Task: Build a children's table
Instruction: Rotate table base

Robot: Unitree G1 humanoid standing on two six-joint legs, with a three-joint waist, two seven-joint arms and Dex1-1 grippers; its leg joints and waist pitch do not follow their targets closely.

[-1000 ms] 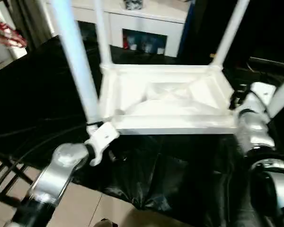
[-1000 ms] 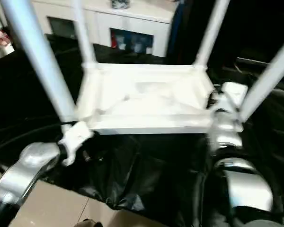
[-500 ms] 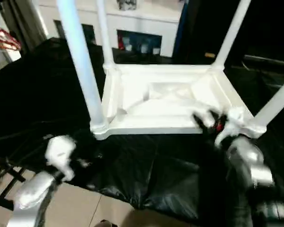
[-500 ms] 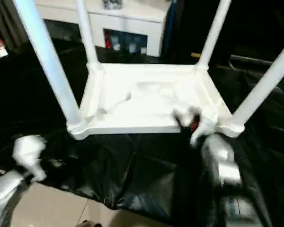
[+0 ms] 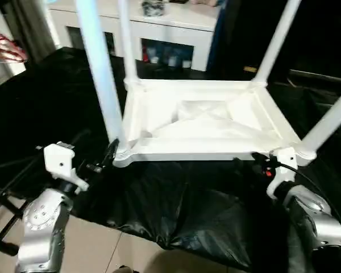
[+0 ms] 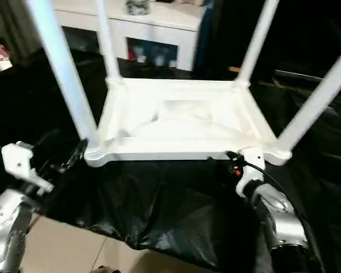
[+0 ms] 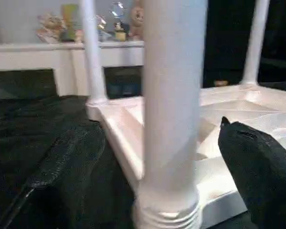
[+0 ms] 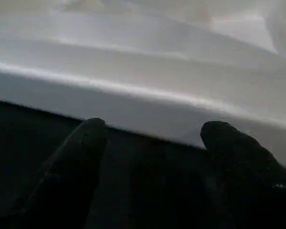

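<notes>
The children's table (image 5: 204, 122) is lying upside down on a black sheet (image 5: 176, 210), its four white legs standing up out of the corner sockets and its ribbed underside facing up. The left gripper (image 7: 162, 162) is hovering just outside the near left corner of the table, its black fingers (image 7: 257, 167) standing wide apart with the near left leg (image 5: 99, 79) rising in the gap ahead of them; neither finger is touching the leg, and nothing is being held. In the head view the left wrist's white housing (image 5: 59, 162) is sitting to the outer side of that corner, with a dark cable running past it. The right gripper (image 8: 155, 143) is pointing at the near rim of the tabletop (image 8: 143, 90), just short of it, close to the near right corner socket (image 5: 304, 154); its fingers are likewise parted and empty, with the rim lying beyond the fingertips (image 8: 93, 131). The near right leg (image 5: 329, 122) is slanting up and away beyond the right gripper. Farther ahead of both grippers, past the table, a white cabinet (image 5: 176, 28) is standing against the back.
</notes>
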